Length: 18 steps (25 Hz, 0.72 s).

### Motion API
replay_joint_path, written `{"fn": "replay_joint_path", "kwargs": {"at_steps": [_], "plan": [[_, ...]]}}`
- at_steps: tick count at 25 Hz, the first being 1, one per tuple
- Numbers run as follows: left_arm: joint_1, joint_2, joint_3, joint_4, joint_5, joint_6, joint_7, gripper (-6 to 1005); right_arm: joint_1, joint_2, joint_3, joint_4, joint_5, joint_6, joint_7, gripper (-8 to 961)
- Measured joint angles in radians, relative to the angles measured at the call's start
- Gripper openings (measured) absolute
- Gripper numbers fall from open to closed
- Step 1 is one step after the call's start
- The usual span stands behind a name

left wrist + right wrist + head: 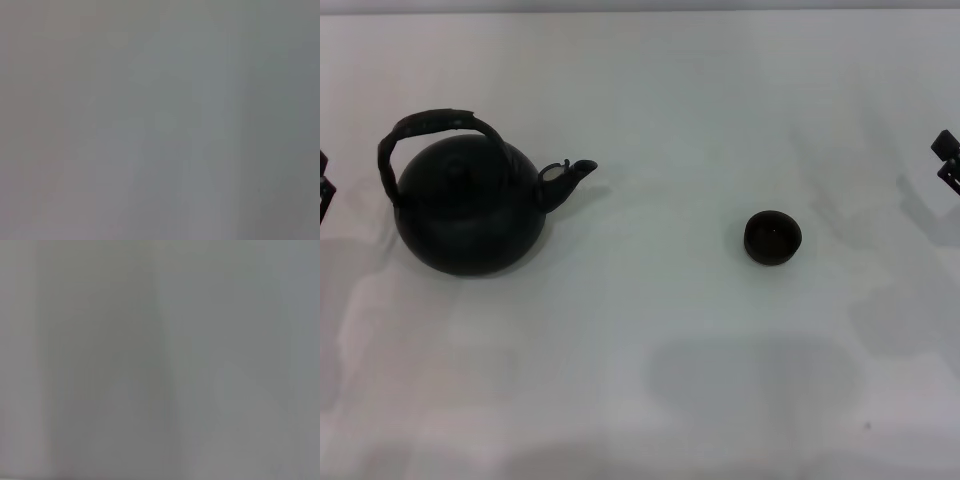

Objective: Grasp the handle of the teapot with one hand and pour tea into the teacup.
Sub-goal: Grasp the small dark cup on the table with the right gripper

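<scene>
At frame left: matte-black teapot (470, 205), upright; teacup (772, 237) right of centre, well apart; both grippers at edges, finger state indiscernible.

Count on surface (650, 400): one teapot (470, 215) with one handle (430, 125); one teacup (772, 237); two grippers, left gripper (325, 185) and right gripper (948, 160), at the edges.

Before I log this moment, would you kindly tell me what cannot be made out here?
- Left gripper: head view, cut off by the left edge; finger state unreadable.
- Right gripper: head view, cut off by the right edge; same.
- Both wrist views: only blurred grey, nothing identifiable.
- Teacup: dark interior, contents unclear.
- Teapot: its closed body hides any tea.
</scene>
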Motion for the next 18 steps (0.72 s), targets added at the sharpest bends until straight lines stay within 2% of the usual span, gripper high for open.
{"fn": "replay_joint_path", "kwargs": {"at_steps": [18], "plan": [[-0.005, -0.002, 0.000, 0.000, 0.000, 0.000, 0.000, 772, 0.001, 0.000, -0.009, 0.005, -0.001, 0.007, -0.007, 855]]}}
